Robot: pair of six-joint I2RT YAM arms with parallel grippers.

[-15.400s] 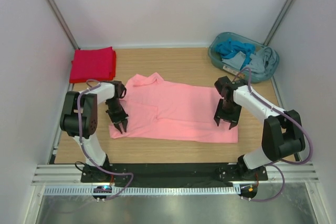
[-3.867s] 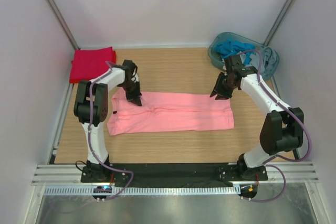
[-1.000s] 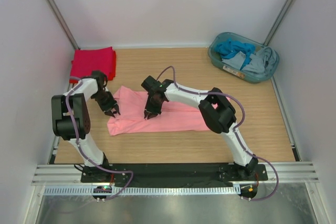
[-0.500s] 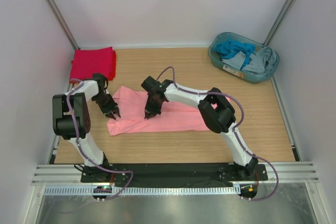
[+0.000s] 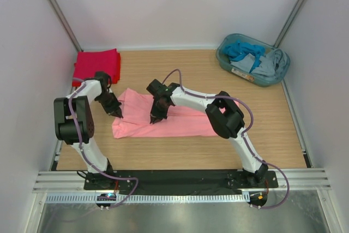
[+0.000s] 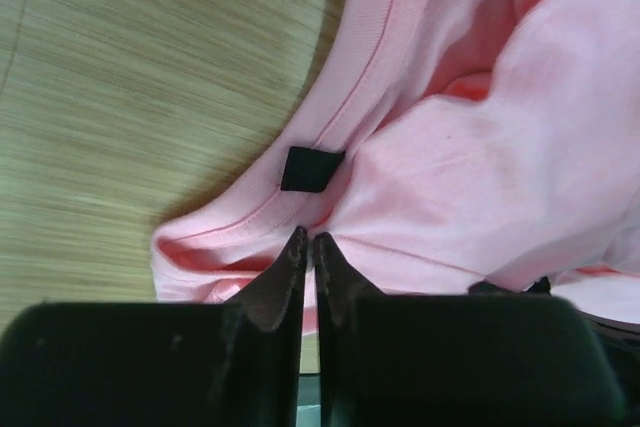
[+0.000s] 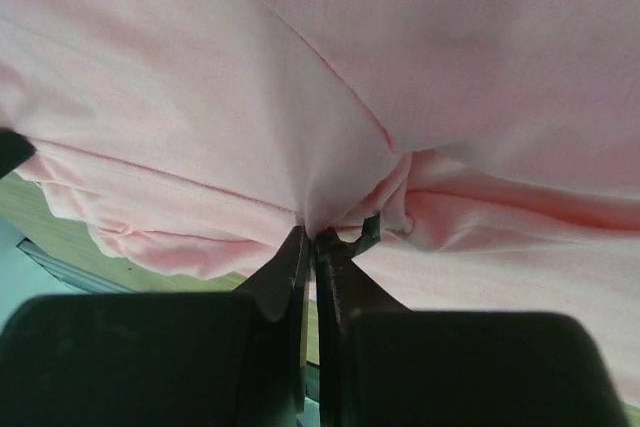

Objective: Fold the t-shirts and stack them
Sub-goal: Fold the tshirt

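The salmon-pink t-shirt lies folded into a long strip across the wooden table. My left gripper is shut on the strip's left edge. In the left wrist view its tips pinch pink cloth just below the small dark neck label. My right gripper reaches across to the strip's left half and is shut on a bunched fold of the same shirt, its tips nipping the gathered cloth. The bright red t-shirt sits folded at the back left.
A teal basket holding blue and grey clothes stands at the back right. White walls close in the table on three sides. The right arm stretches low over the pink strip from the right.
My left gripper has shifted slightly onto the shirt's left edge and closed on it. The right gripper has closed on the fold and holds its place.
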